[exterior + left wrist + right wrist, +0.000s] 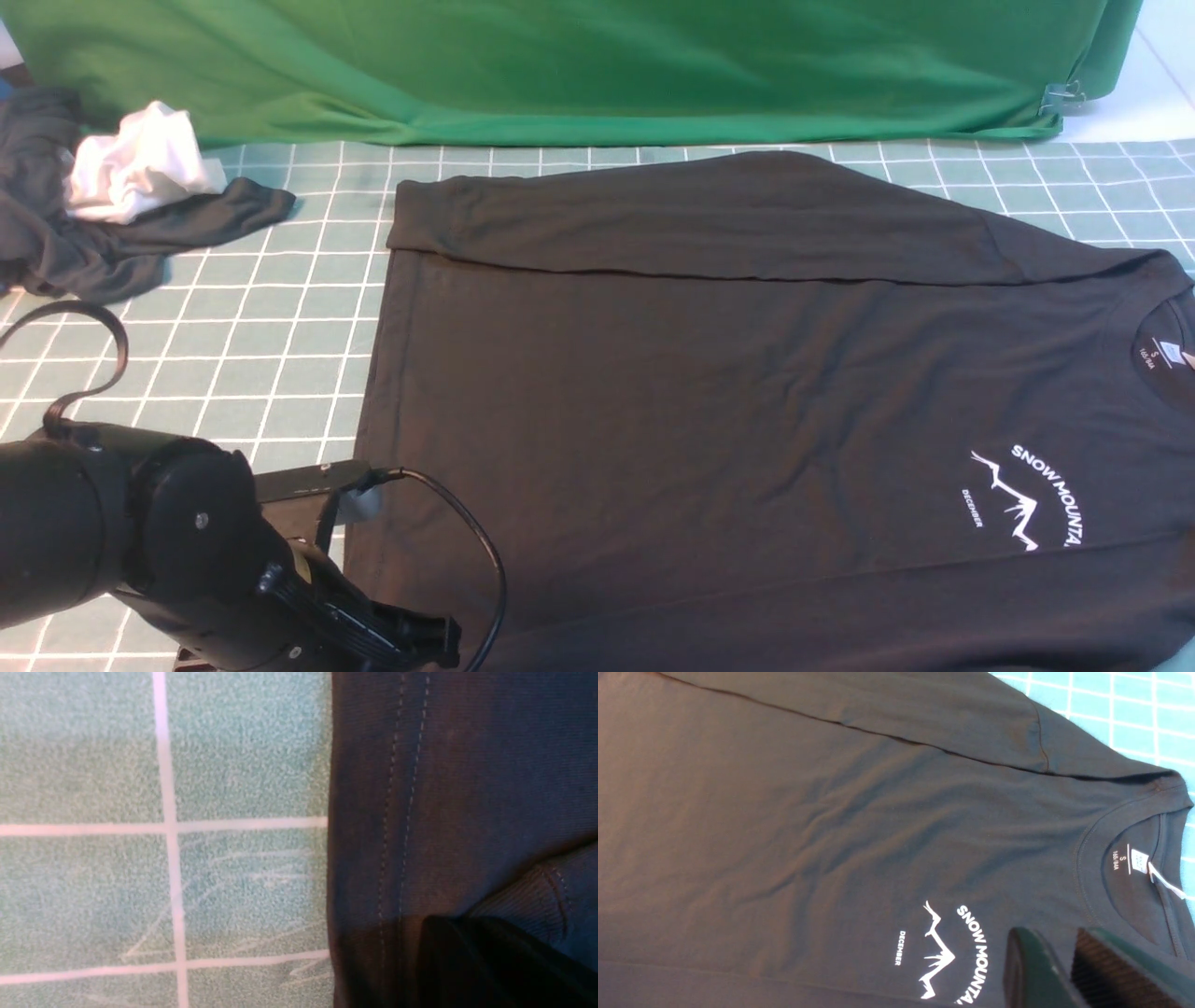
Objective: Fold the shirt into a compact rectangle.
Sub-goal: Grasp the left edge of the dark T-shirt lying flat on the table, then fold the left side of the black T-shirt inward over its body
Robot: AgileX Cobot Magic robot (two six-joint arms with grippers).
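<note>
While the left pincer [448, 940] sits closed over the hem [402, 812] of the shirt [700, 373], hold unclear, right pincer [1057, 935] slightly parted, empty, logo [943, 952] just beside it.

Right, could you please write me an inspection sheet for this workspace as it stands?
Surface: teal grid mat, lightly scratched.
Job's things: black shirt lies flat, logo up, far sleeve folded over the body, collar to the robot's right.
Clutter: dark grey garment with a white cloth on it, far left.
Hands: left hand shut at the shirt's hem, grip on cloth unclear; right hand slightly open above the shirt, holding nothing.
Cables: black cable loops from the left wrist over the hem.
Surroundings: green cloth behind the mat.
</note>
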